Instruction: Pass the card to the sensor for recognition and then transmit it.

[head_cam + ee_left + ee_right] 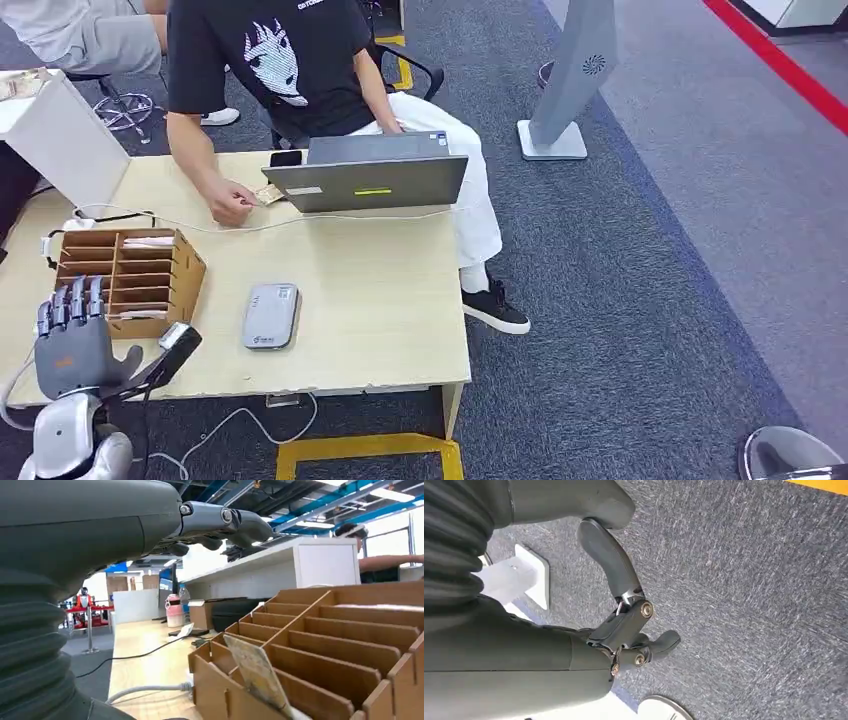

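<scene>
Hovering near the cardboard organizer (130, 280), the left hand (72, 340) holds nothing, fingers apart — the card (257, 672) leans in a front slot. Risk: fingers could snag a divider and drag everything, away from the sensor (270, 315).

— Where is the card (256, 672) sitting?
— It is standing in a front slot of the brown card rack (160, 262), leaning at a tilt, its pale patterned face showing above the slot's edge.
— And the sensor (271, 315)?
— The flat grey rounded unit is lying face up on the desk (380, 300), just beside the rack on the laptop's side, apart from it.
</scene>
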Controlling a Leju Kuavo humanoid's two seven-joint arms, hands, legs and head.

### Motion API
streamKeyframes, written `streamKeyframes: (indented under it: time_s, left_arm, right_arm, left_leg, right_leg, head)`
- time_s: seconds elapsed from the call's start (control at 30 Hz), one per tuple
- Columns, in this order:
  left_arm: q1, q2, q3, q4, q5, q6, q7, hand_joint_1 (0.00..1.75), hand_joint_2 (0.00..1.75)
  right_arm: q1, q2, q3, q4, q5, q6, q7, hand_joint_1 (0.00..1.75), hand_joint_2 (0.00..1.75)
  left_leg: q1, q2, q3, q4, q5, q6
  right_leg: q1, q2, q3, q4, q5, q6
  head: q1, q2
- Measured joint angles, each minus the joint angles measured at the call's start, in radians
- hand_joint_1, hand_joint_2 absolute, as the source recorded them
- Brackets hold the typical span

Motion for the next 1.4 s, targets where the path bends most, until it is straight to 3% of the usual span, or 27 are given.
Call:
streamKeyframes:
  time_s: [0.43,0.73,1.03,1.4]
  left_arm:
    - [-0.008,0.027,0.007,0.082,-0.007,-0.018,0.025,0.0,1.75]
    - [-0.066,0.04,0.007,0.161,-0.053,0.015,0.014,0.0,1.75]
    - [-0.057,0.033,0.007,0.176,-0.043,0.042,0.01,0.0,1.75]
    - [-0.058,0.025,0.007,0.176,-0.048,0.039,-0.008,0.0,1.75]
  right_arm:
    - [0.0,0.0,-0.006,0.0,0.0,0.0,-0.011,0.0,1.75]
    - [-0.002,0.0,-0.027,0.0,-0.03,0.011,-0.033,0.0,1.75]
    - [0.0,0.0,-0.047,0.001,-0.013,0.029,0.029,0.0,1.75]
    - [-0.009,0.003,-0.046,0.002,0.001,0.019,-0.024,0.0,1.75]
  left_leg:
    - [0.0,0.0,0.0,0.0,0.0,0.0]
    - [0.0,0.0,0.0,0.0,0.0,0.0]
    - [0.0,0.0,0.0,0.0,0.0,0.0]
    - [0.0,0.0,0.0,0.0,0.0,-0.001]
  right_leg:
    - [0.0,0.0,0.0,0.0,0.0,0.0]
    - [0.0,0.0,0.0,0.0,0.0,0.0]
    - [0.0,0.0,0.0,0.0,0.0,0.0]
    - [0.0,0.0,0.0,0.0,0.0,0.0]
  head:
    - [0.0,0.0]
    - [-0.001,0.0]
    - [0.0,0.0]
    - [0.0,0.0]
